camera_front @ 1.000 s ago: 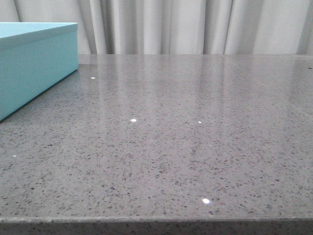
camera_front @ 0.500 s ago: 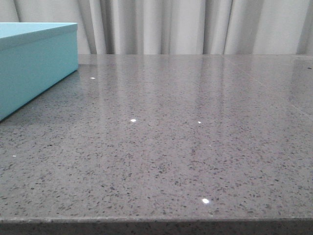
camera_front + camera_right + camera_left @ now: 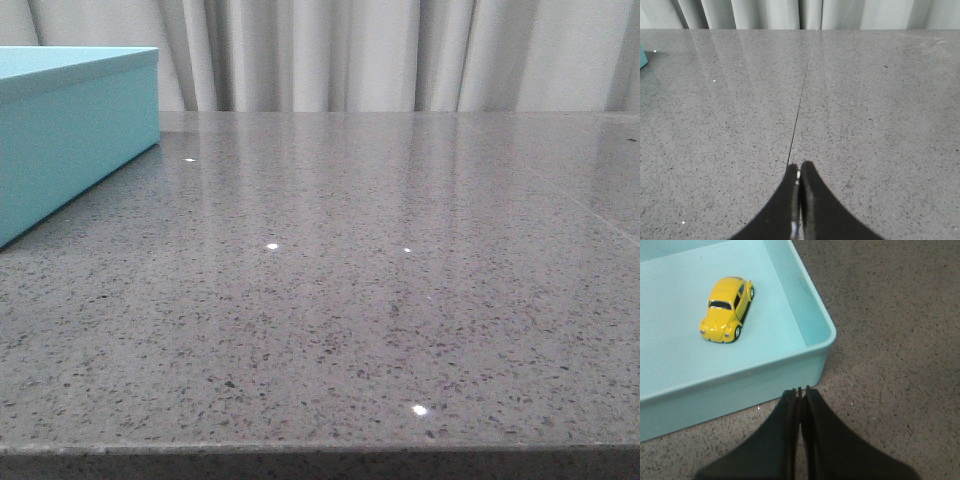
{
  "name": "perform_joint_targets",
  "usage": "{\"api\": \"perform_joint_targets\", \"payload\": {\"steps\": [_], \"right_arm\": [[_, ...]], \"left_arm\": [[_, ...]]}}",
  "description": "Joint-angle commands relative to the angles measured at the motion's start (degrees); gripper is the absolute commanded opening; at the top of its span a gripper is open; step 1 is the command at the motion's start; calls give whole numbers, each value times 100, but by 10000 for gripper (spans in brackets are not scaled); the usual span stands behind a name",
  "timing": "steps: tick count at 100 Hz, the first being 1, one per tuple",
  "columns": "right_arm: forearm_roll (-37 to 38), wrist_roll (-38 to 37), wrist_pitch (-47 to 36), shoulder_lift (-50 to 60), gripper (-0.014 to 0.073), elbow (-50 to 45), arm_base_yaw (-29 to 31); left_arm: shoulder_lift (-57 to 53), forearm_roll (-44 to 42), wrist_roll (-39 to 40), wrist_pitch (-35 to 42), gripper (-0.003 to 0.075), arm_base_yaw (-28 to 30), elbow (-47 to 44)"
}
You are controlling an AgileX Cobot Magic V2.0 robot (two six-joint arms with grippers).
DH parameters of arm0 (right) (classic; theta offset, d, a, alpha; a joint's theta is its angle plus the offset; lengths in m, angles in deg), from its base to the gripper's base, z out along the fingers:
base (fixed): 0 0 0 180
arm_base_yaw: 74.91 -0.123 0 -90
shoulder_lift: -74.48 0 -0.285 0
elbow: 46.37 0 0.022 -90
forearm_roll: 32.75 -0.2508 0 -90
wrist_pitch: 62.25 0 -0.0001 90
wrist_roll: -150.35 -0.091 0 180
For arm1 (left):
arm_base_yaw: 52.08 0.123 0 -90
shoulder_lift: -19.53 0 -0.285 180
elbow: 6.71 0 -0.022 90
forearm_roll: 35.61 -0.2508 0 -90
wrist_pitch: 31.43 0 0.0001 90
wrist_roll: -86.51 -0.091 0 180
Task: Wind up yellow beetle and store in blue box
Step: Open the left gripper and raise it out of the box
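The yellow beetle (image 3: 726,309) stands on its wheels on the floor of the open blue box (image 3: 790,370), seen in the left wrist view. My left gripper (image 3: 800,391) is shut and empty, over the grey table just outside the box's near wall. The blue box also shows at the far left of the front view (image 3: 70,130); the beetle is hidden there. My right gripper (image 3: 799,167) is shut and empty over bare grey table, far from the box. Neither gripper shows in the front view.
The speckled grey stone table (image 3: 350,280) has a thin seam running away from my right gripper (image 3: 802,95). Its front edge (image 3: 320,452) shows in the front view. Pale curtains (image 3: 400,50) hang behind the table.
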Motion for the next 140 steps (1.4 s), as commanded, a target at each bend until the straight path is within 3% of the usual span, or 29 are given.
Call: {"api": "perform_joint_targets", "payload": {"steps": [1, 26, 51, 140], "right_arm": [[117, 44, -731, -31, -60, -48, -3], [117, 44, -2017, -31, -60, -587, -3], [145, 44, -3443, -31, -60, -1109, -3], [145, 44, -3485, -31, -60, -1139, -3]], "left_arm": [[-518, 189, 47, 547, -19, -11, -275], [-1855, 370, 47, 1002, -19, -11, -1310], [-2396, 527, 47, 1988, -19, -11, -1990], [-2471, 520, 47, 2207, -19, -11, -2066]]}}
